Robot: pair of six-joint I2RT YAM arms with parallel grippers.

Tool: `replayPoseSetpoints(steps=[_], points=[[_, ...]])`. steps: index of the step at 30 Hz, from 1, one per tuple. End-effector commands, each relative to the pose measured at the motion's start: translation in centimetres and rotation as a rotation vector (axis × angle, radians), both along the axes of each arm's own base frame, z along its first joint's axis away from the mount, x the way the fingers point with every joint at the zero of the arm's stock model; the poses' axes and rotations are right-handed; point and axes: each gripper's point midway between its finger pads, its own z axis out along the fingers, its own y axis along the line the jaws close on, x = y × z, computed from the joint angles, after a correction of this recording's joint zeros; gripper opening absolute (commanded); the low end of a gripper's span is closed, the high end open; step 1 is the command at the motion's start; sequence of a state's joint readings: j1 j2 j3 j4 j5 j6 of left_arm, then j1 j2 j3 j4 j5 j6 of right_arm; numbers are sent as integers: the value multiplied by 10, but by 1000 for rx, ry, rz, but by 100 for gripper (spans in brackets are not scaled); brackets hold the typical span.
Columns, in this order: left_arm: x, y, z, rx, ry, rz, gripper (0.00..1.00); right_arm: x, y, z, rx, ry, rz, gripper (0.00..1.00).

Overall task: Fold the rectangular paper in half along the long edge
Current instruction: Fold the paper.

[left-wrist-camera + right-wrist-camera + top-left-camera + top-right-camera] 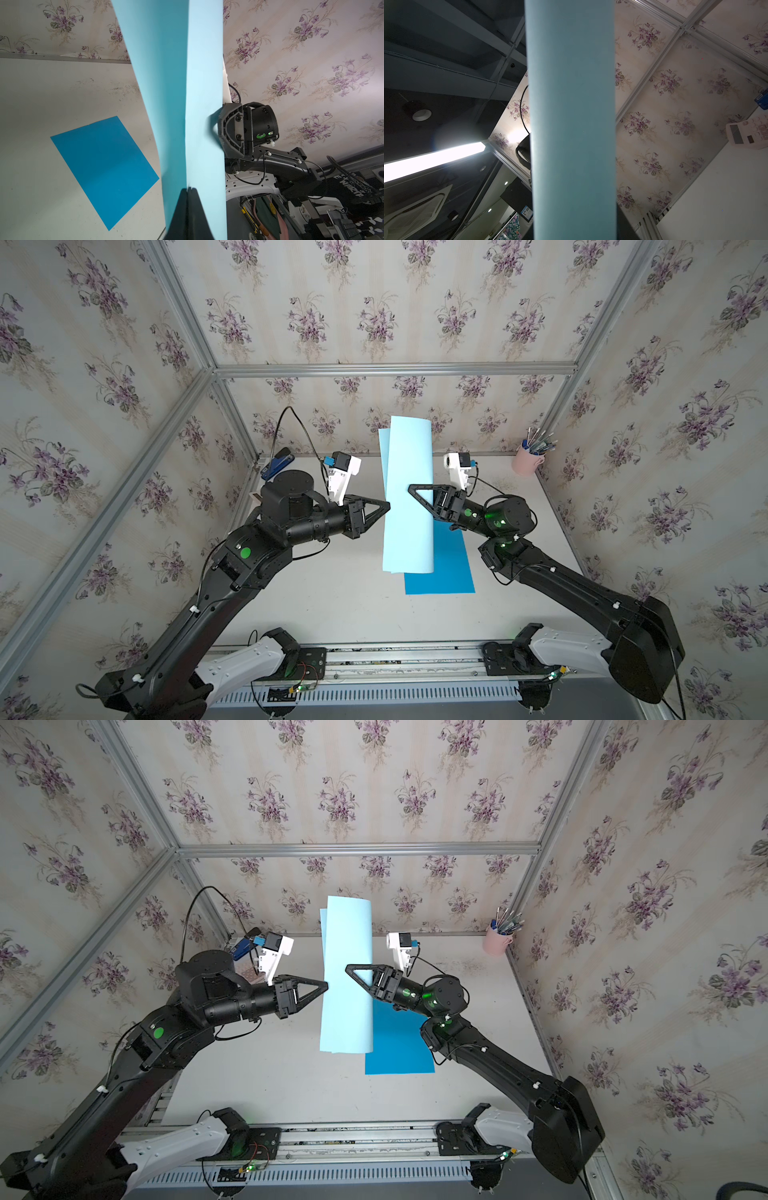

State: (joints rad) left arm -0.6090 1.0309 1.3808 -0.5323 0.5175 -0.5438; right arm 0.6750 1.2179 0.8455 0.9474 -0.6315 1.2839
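The pale blue rectangular sheet of paper (pixel 407 456) hangs in the air above the middle of the white desk (pixel 332 605). It is bent over on itself lengthwise, its long axis running from the near edge toward the far edge. The left gripper (pixel 386 507) is pressed together on the two free long edges at about mid-length; the left wrist view shows the paper entering its closed fingers. The right gripper (pixel 413 490) straddles the rounded bend on the opposite side with its jaws partly spread. I cannot tell whether they press the loop or merely flank it.

The bend is a soft curve, not yet a crease. In both top views one layer peeks out past the other near the far end, so the edges look slightly offset, and a crease set now would likely come out skewed. With only one pinch point on the free edges, both ends are unsupported and could pivot or fan apart. A hard squeeze on the loop at one spot may dent it rather than start a straight line. If the left pinch slips, the sheet will probably spring open and drop onto the darker blue flat sheet (pixel 449 572), which lies on the desk below it, near the middle.
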Motion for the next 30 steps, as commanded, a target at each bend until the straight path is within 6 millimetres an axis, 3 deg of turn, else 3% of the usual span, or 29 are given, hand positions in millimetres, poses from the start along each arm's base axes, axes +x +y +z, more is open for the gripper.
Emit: replayPoseSetpoints(steps=[1,17,27,30], points=[[1,-2,3,-11,-16,-8,0,-2,-6,10,45,-25,-18,37],[3,-8,-5,-28,13,-26,0,7,-12,8,71,-4,-87,38],[2,-7,-3,-21,7,-25,0,4,-12,11,71,-17,-77,31],[1,-6,-2,-17,4,-20,7,2,-12,10,62,-21,-72,31]])
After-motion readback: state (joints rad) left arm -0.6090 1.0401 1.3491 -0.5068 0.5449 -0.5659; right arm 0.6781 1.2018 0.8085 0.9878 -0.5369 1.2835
